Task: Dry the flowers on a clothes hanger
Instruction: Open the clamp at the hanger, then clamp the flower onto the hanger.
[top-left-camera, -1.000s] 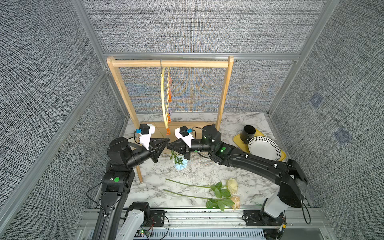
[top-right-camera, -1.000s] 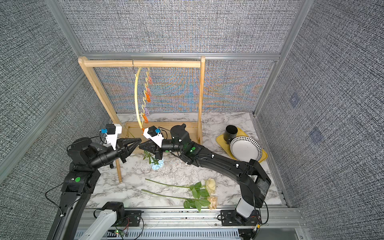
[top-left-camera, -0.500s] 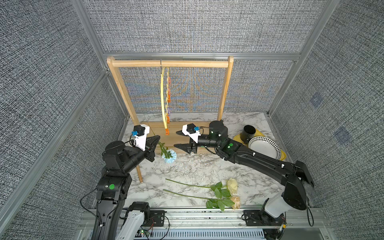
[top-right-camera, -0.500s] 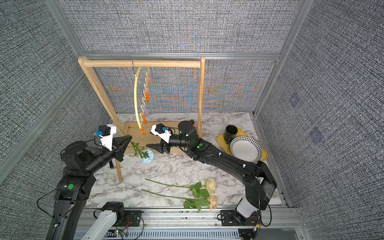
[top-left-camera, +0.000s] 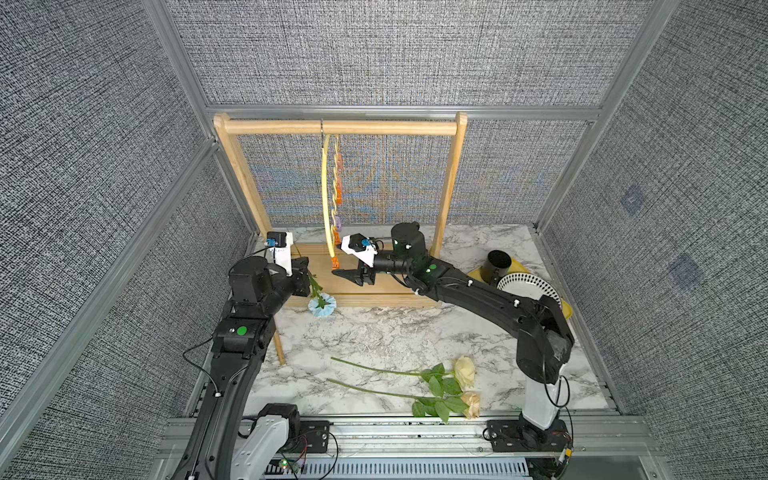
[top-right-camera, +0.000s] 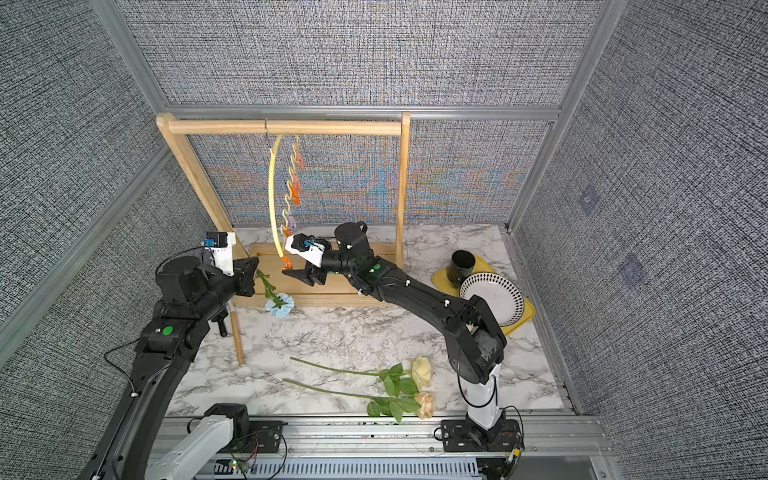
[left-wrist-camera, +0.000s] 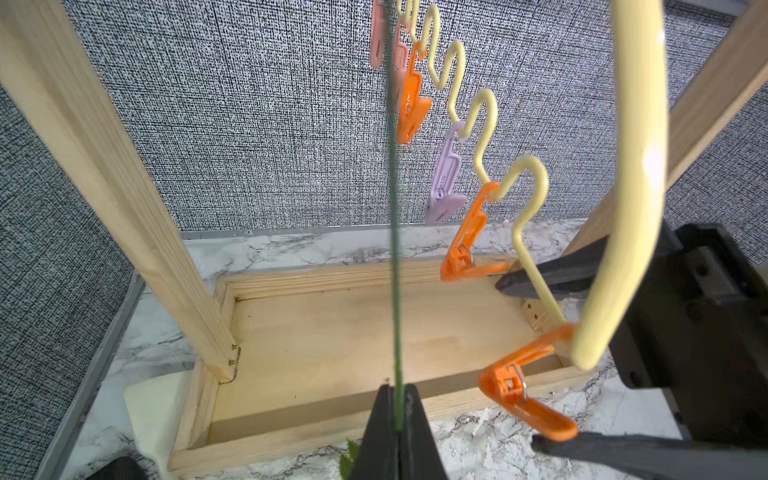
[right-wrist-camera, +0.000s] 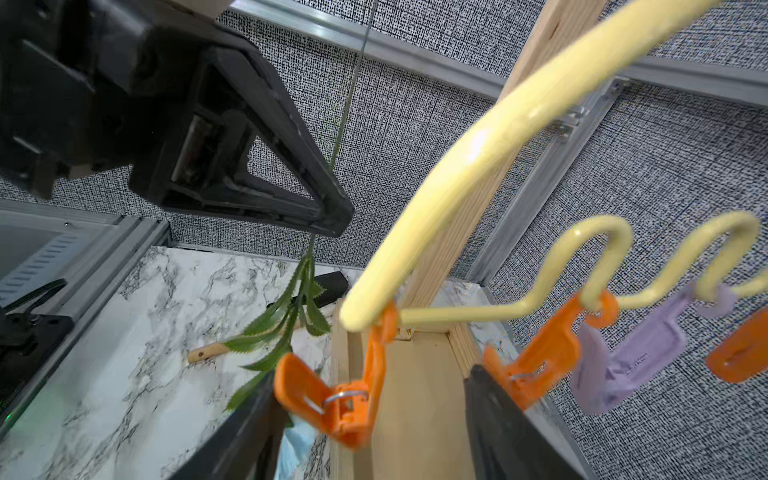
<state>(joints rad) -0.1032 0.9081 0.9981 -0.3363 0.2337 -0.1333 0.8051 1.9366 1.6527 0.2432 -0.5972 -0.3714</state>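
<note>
left pincer (left-wrist-camera: 397, 390) clamped on thin stem of small light-blue flower (top-left-camera: 322, 305), bloom dangling below; right pincer (top-left-camera: 347, 277) spread, empty, orange plastic clip (top-left-camera: 333, 262) of slim pale-yellow hanger (top-left-camera: 326, 199) between jaws; nothing clipped yet, cream rose (top-left-camera: 464, 371) + beige rose (top-left-camera: 471, 405) lying side by side

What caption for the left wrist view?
Shut left gripper holds the flower stem before the clothes hanger; open right gripper straddles the orange clip at its end.

A: Clothes hanger (left-wrist-camera: 636, 166) finish?
B: Smooth, glossy yellow coating. Clips (left-wrist-camera: 519, 395): glossy plastic, metal springs.
A: Remainder?
B: Rack (top-left-camera: 374, 126): bare matt wood, grain visible. Tabletop (top-left-camera: 374, 340): smooth, marble-patterned. Walls (top-left-camera: 395, 54): coarse woven cloth. Wall posts (top-left-camera: 174, 54): brushed metal. Blue flower (top-left-camera: 322, 305): matt stem.
</note>
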